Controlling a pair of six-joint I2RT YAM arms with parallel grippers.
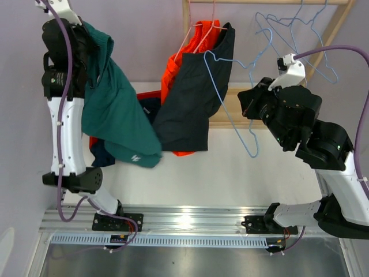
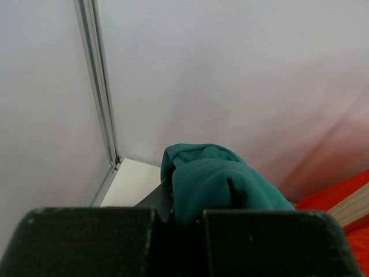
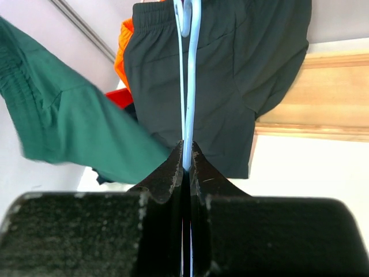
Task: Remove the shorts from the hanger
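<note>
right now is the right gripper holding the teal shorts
No, the right gripper is shut on the light blue hanger, and the teal shorts hang apart from it to one side.

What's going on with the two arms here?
Left pincer is shut on the teal shorts, which dangle from the raised arm. Right pincer is shut on a light-blue wire hanger in front of the charcoal shorts. Those and the orange shorts hang on the wooden rack.

Soft teal green fabric shorts (image 2: 222,182) are burying the fingertips of the left gripper (image 2: 180,209); charcoal grey shorts (image 1: 193,104) are covering most of the bright orange shorts (image 1: 169,74).
</note>
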